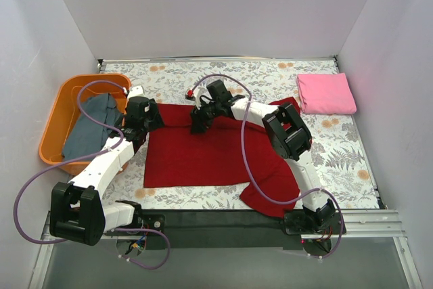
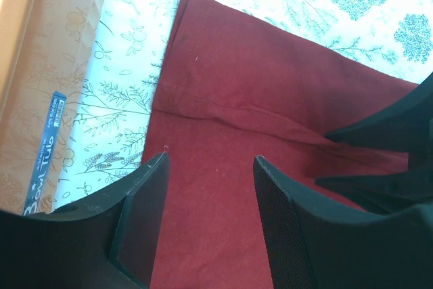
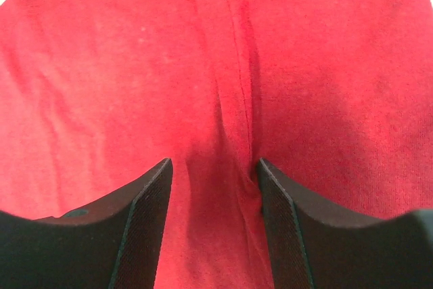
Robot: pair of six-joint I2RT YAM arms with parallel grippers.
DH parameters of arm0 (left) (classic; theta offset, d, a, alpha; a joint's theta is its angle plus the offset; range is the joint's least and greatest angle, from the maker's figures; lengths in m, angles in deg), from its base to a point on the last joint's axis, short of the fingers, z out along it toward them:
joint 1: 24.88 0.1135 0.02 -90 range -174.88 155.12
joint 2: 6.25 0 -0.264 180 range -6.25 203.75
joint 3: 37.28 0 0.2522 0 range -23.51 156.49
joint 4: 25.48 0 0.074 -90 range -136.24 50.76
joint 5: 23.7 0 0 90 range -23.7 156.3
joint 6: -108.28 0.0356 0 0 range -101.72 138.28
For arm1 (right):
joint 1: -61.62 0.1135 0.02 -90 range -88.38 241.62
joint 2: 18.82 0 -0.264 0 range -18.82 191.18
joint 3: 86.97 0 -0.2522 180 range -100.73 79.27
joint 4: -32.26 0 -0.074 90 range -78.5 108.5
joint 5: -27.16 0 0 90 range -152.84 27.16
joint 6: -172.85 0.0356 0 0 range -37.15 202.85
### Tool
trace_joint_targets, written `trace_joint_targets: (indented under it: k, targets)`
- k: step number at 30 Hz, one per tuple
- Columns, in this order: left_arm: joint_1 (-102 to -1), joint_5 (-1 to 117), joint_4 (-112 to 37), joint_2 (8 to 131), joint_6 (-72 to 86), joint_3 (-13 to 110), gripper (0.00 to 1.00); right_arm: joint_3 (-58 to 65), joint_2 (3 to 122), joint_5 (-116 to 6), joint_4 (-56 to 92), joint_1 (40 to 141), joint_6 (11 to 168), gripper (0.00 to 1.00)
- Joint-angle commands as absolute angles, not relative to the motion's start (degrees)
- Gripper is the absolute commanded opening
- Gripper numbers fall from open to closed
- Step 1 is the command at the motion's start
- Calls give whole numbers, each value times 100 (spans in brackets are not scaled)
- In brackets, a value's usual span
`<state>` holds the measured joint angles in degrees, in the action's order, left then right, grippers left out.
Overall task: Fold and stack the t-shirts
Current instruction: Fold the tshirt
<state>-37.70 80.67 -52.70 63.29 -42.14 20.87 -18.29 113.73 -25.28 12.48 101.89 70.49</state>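
While the dark red shirt (image 1: pixel 203 157) lies spread on the surface (image 1: pixel 257 76), the left hand (image 2: pixel 211 160) sits high and the right hand (image 3: pixel 214 164) low over it, fingers apart. The pink shirt (image 1: pixel 326 93) lies folded far right. The grey-blue shirt (image 1: pixel 91 130) is in the basket (image 1: pixel 53 121).

Dark red t-shirt (image 1: pixel 203 157): spread flat mid-table on the tablecloth (image 1: pixel 270 76), left edge straight, right side rumpled and uneven, long raised crease near its far edge. Pink t-shirt (image 1: pixel 326 93): neat folded rectangle, far right corner. Grey-blue t-shirt (image 1: pixel 91 130): crumpled in the orange basket (image 1: pixel 53 126), left.
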Motion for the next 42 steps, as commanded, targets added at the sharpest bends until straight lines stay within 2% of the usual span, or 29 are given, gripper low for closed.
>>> trace_joint_targets:
  k: [1, 11, 28, 37, 39, 41, 42]
  targets:
    - [-3745, 8116, -5190, 6274, -4148, 2122, 49, -1653, 10994, -2329, 1226, 10319, 6985, 50]
    - [-3744, 8063, -5190, 6327, -4148, 2140, 49, -1170, 10458, -2812, 1235, 10407, 6827, 53]
    - [-3744, 7712, -5190, 6634, -4315, 2210, 49, -766, 10519, -3084, 1226, 10565, 6783, 55]
    - [-3753, 7254, -5287, 7969, -4685, 3281, 42, -581, 10467, -3893, 1305, 10574, 6686, 57]
    - [-3753, 7272, -5287, 8381, -4728, 3510, 39, -554, 10449, -4025, 1340, 10574, 6642, 57]
    - [-3762, 7307, -5287, 8742, -4772, 3616, 29, -528, 10431, -4122, 1410, 10574, 6624, 58]
    - [-3762, 7351, -5287, 8848, -4799, 3669, 29, -519, 10414, -4131, 1428, 10574, 6633, 58]
